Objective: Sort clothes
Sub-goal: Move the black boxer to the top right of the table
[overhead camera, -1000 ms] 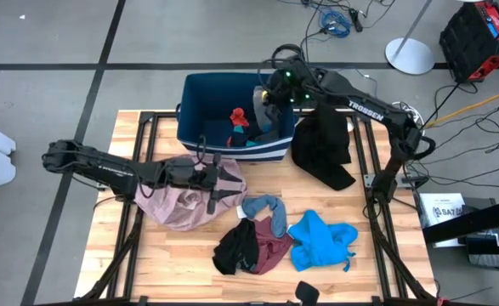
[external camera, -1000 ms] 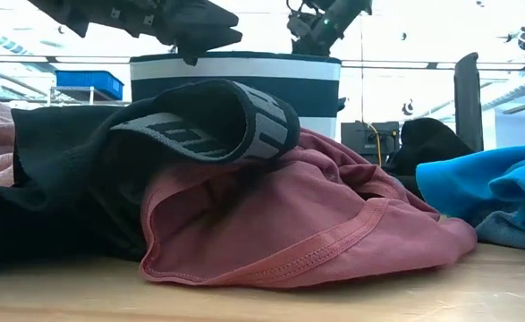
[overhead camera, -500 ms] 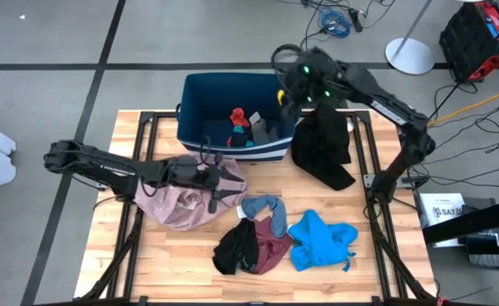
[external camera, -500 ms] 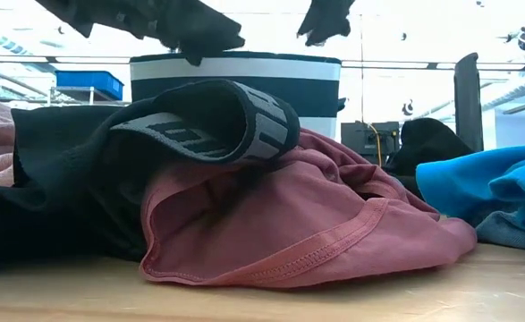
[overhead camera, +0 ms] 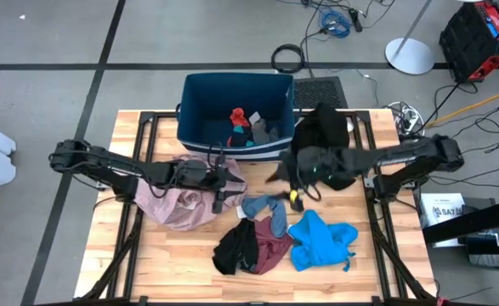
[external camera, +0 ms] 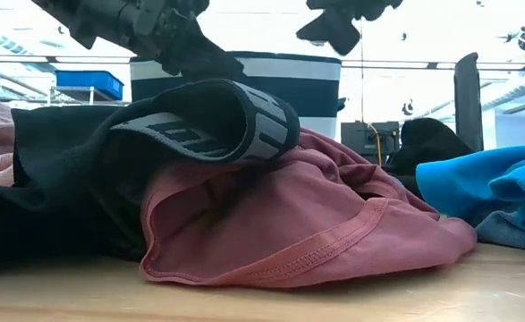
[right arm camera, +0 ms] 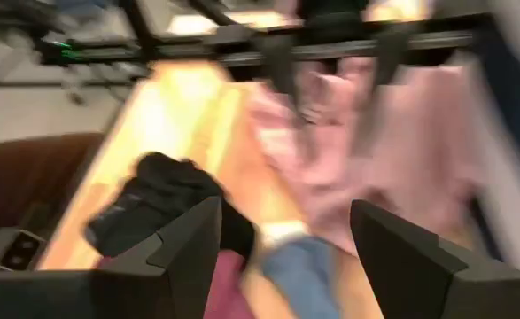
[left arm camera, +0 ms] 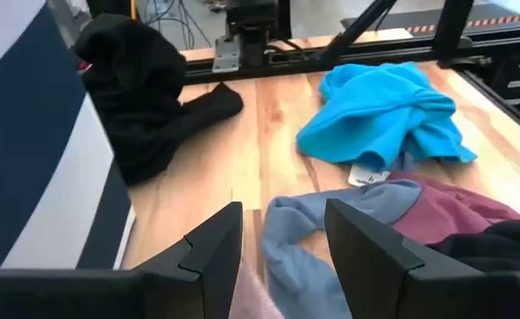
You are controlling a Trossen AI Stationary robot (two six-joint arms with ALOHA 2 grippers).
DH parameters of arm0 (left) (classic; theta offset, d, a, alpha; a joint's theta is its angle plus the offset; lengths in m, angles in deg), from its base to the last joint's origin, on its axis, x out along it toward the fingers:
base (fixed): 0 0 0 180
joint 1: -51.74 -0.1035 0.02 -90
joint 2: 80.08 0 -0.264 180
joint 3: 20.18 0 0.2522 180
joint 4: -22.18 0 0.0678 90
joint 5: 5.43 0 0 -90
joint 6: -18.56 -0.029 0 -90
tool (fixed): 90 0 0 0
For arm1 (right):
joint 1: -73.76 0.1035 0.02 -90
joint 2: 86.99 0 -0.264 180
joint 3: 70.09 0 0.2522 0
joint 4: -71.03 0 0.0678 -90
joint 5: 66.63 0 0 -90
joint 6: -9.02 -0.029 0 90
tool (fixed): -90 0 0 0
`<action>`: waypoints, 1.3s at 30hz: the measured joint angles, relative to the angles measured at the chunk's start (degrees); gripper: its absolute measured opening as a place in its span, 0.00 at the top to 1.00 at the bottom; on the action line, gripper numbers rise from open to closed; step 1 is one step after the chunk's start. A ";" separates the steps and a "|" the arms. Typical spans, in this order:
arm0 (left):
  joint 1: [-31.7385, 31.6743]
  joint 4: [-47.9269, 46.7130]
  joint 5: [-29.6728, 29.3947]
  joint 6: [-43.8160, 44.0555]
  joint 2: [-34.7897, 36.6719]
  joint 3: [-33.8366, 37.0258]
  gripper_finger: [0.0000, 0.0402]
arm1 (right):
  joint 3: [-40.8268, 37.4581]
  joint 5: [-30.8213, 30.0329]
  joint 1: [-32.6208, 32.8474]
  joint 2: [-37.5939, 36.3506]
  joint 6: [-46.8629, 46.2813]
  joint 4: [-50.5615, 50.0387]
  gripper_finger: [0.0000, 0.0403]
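My left gripper [overhead camera: 219, 189] is open and empty over the right edge of the pale pink garment [overhead camera: 179, 204]. Its fingers [left arm camera: 208, 257] frame a grey-blue garment [left arm camera: 330, 221]. My right gripper [overhead camera: 285, 183] is open and empty above the table's middle, beside the grey-blue garment [overhead camera: 262, 206]. It shows with spread fingers in the right wrist view [right arm camera: 286, 248]. A maroon garment [overhead camera: 272, 242] and a black one [overhead camera: 235, 248] lie heaped near the front edge. A bright blue garment [overhead camera: 321, 242] lies right of them. Another black garment [overhead camera: 321, 144] lies at the far right.
The dark blue bin with white stripes [overhead camera: 200, 106] stands at the far edge and holds a red sock [overhead camera: 239, 116] and grey pieces. Bare wood shows at the near left [overhead camera: 138, 263]. Black frame rails [overhead camera: 370, 221] run along the table's sides.
My right gripper has left the place over the bin and swung toward the table's near edge, coming down over the table's middle beside the grey-blue garment. The clothes on the table lie as before.
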 joint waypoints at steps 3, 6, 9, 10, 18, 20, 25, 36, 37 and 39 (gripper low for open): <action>-1.15 -1.37 -0.13 -0.07 0.03 0.00 0.57 | -6.42 1.48 2.95 3.55 2.09 11.82 0.41; -2.16 -1.61 -0.11 -0.02 0.04 0.00 0.57 | -7.74 1.72 4.90 8.24 5.04 17.60 0.41; -2.70 -1.69 -0.09 0.25 0.04 0.00 0.57 | -6.00 1.65 5.96 13.08 6.12 18.99 0.41; -2.72 -1.83 -0.09 0.28 0.04 0.00 0.57 | -5.28 1.65 6.23 14.74 6.32 18.90 0.41; -2.60 -4.52 3.63 1.70 0.04 0.00 0.57 | 1.94 4.71 7.55 25.03 6.48 18.52 0.41; -2.52 -4.88 3.63 1.93 0.04 0.00 0.57 | 3.32 4.88 7.63 26.98 6.49 17.40 0.41; -2.52 -5.14 3.65 1.95 0.04 0.00 0.57 | 4.27 2.30 7.51 28.91 6.39 14.00 0.43; -2.52 -5.69 3.67 1.95 0.04 0.02 0.57 | 4.29 -1.52 7.51 25.37 6.24 12.53 0.97; -2.52 -5.65 3.67 1.95 0.04 0.02 0.57 | 4.29 -1.50 7.51 24.91 6.18 12.53 0.98; -2.52 -5.86 3.69 1.95 0.04 0.02 0.57 | 4.29 -1.50 7.51 23.73 6.31 11.61 1.00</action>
